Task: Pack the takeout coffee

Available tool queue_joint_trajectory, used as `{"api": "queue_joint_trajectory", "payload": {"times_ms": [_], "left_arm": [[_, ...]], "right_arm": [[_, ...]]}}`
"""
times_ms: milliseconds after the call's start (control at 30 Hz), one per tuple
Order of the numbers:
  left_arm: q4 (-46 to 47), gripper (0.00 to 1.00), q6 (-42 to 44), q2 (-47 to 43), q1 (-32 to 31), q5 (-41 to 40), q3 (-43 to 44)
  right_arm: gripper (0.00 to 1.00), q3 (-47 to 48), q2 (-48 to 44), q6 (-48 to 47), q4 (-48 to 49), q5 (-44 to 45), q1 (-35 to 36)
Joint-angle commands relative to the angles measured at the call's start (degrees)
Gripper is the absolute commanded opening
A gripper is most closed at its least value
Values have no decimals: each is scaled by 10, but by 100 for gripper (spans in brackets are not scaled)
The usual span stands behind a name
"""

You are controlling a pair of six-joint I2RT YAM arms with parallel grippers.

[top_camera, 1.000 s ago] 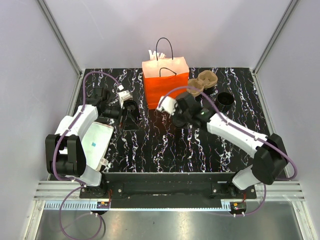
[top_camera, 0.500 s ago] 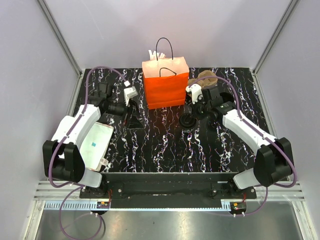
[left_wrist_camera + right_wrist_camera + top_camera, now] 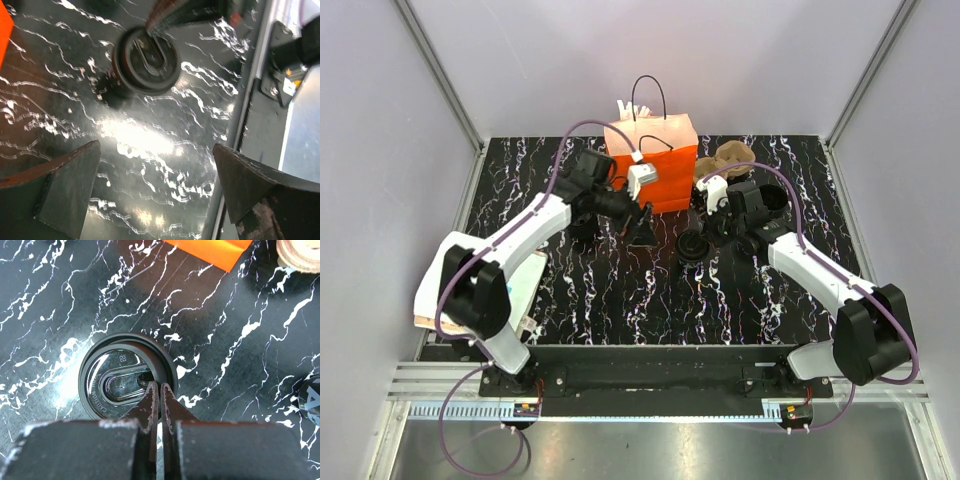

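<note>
On the table (image 3: 600, 290), the right end effector (image 3: 160, 387), pressed together, touches the lidded takeout coffee (image 3: 120, 374); left end effector (image 3: 155, 150) spread.

Top external: fixed high, above and behind the arm bases. Looks steeply down and forward over the whole bench (image 3: 620, 290) from far off; takes in both arms and the orange paper bag (image 3: 655, 180) at the back.

Left wrist: looks down between the wide-set fingers of the left gripper (image 3: 155, 150), close to the bench, tilted, somewhat blurred.

Right wrist: looks almost straight down along the right gripper (image 3: 160, 387), very close to the bench.

Shared by all three: lid of the takeout coffee (image 3: 100, 375), seen from above. Shared by both wrist views: a corner of the bag. Right gripper's fingers also at the top of the left wrist view.
</note>
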Motion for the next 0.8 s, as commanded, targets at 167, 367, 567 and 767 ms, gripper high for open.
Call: {"api": "queue_joint_trajectory", "payload": {"times_ms": [167,367,567,767], "left_arm": [[68,99,-90,88,-44,-113,113],[74,99,-102,122,-60,-118,138],[83,99,-109,137,-73,-112,143],[86,99,-111,142,-80,-109,143]], "right_arm": [[4,8,-8,2,29,-20,2],[6,20,5,0,20,-27,1],[8,30,19,0,11,-35,2],[19,37,28,-3,1,-39,1]]}}
